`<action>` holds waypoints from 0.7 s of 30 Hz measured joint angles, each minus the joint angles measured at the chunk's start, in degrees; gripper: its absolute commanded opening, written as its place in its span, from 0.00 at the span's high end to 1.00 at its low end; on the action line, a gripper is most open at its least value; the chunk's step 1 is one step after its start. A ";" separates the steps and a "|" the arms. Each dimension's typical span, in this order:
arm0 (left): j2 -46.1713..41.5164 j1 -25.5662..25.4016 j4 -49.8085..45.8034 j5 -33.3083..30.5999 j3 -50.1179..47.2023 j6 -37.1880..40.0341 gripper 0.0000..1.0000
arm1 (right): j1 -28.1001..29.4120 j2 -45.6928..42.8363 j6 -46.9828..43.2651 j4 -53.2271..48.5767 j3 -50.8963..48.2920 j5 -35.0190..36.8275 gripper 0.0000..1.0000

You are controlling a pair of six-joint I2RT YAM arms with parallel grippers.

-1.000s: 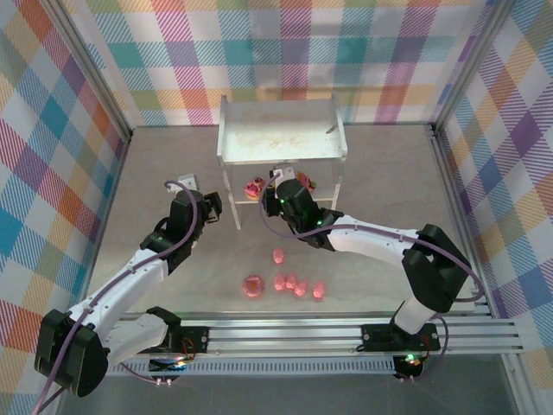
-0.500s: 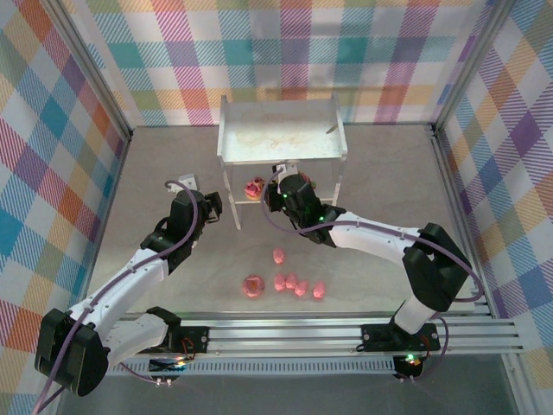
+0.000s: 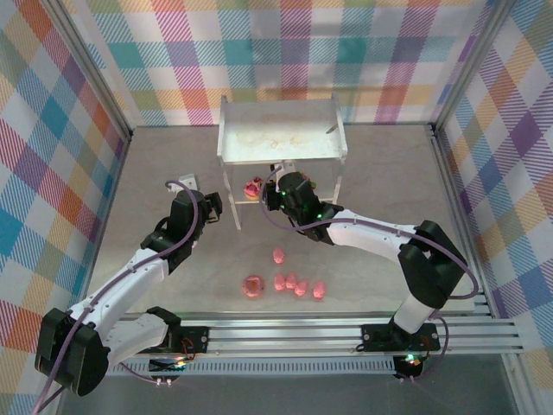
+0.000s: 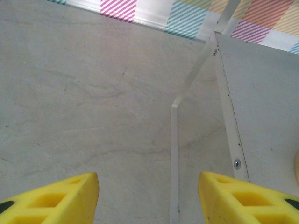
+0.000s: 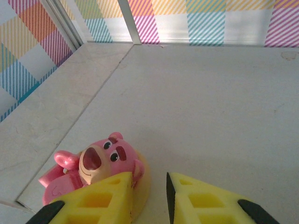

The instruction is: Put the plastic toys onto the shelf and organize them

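Under the top board of the small white two-tier shelf [image 3: 281,143], the right gripper [image 5: 148,179] reaches over the lower tier, its yellow jaws parted by only a narrow gap with nothing between them. The pink-red plastic bear figure on a pale yellow base [image 5: 96,163] stands on that tier near its left edge, outside the jaws, just to the left of the left finger, which hides part of the base. The left gripper [image 4: 147,179] hangs over the grey tabletop [image 3: 173,173] with jaws wide apart and empty, facing a thin white shelf leg [image 4: 174,158]. Nearer the arm bases, a pink plastic ring donut [image 3: 251,286] and a row of small pink plastic pig figures [image 3: 300,286] lie on the tabletop
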 measured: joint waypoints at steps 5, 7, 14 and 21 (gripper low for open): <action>0.00 0.00 -0.02 0.02 0.11 0.02 0.42 | -0.39 0.17 0.00 0.11 0.15 -0.39 0.66; 0.00 0.00 0.00 0.02 0.26 0.09 0.42 | -0.61 0.37 -0.02 0.15 0.26 -0.66 0.66; 0.00 0.00 -0.02 0.00 0.33 0.39 0.42 | -0.72 0.79 0.00 0.17 0.72 -1.22 0.59; 0.00 0.00 -0.02 0.00 0.33 0.70 0.42 | -0.72 0.81 -0.04 0.17 0.74 -1.31 0.51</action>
